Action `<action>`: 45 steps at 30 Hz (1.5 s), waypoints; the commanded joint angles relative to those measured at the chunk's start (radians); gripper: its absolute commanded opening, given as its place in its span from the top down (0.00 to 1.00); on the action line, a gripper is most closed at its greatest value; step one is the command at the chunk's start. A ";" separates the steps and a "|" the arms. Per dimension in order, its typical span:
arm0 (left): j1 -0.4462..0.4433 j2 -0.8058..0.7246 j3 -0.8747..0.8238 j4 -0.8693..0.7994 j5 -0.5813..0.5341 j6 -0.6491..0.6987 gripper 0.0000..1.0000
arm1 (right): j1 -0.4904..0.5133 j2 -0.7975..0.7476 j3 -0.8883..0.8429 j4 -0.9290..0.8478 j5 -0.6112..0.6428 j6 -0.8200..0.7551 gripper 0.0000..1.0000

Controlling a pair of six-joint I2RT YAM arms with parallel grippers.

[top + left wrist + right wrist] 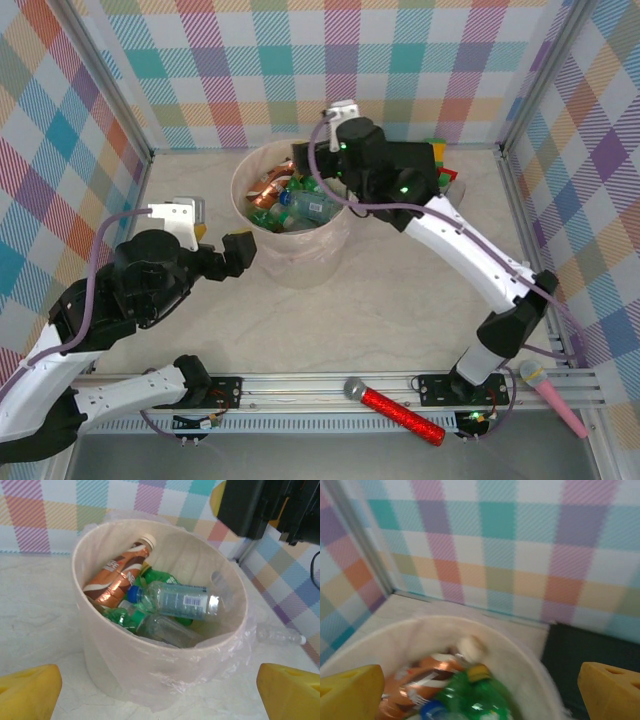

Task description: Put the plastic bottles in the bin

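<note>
What seems a clear bottle point(280, 635) lies sideways at mid-right, beside the bin point(115, 665). The right gripper point(480, 692), likely nearer, and left gripper point(160, 692) both stand spread.

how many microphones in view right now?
2. Red glittery microphone lies on the front rail, near its middle; pink microphone lies at the rail's right end. Others may be hidden from view.

text: none legible | brown bottle point(117, 577): white lettering (too blurred to read) | clear bottle point(175, 600): barcode-like patch, unreadable
</note>
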 commanded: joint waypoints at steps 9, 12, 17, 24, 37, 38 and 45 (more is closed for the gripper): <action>-0.009 0.034 0.047 -0.007 0.159 0.055 0.00 | -0.379 -0.291 -0.351 -0.271 -0.066 0.321 0.01; -0.009 0.043 0.050 -0.007 0.202 0.066 0.00 | -0.502 -0.306 -0.413 -0.308 -0.113 0.340 0.01; -0.009 0.046 0.055 -0.011 0.223 0.069 0.00 | -0.709 -0.252 -0.452 -0.391 -0.180 0.415 0.01; -0.009 0.042 0.052 -0.011 0.246 0.086 0.00 | -0.911 -0.171 -0.511 -0.421 -0.258 0.577 0.01; -0.009 0.010 0.023 -0.004 0.248 0.094 0.00 | -1.232 -0.061 -0.633 -0.322 -0.368 0.682 0.08; -0.009 0.012 0.021 -0.004 0.251 0.094 0.00 | -1.243 -0.049 -0.632 -0.321 -0.370 0.683 0.08; -0.009 0.022 0.021 0.001 0.259 0.097 0.00 | -1.310 0.047 -0.623 -0.288 -0.434 0.675 0.19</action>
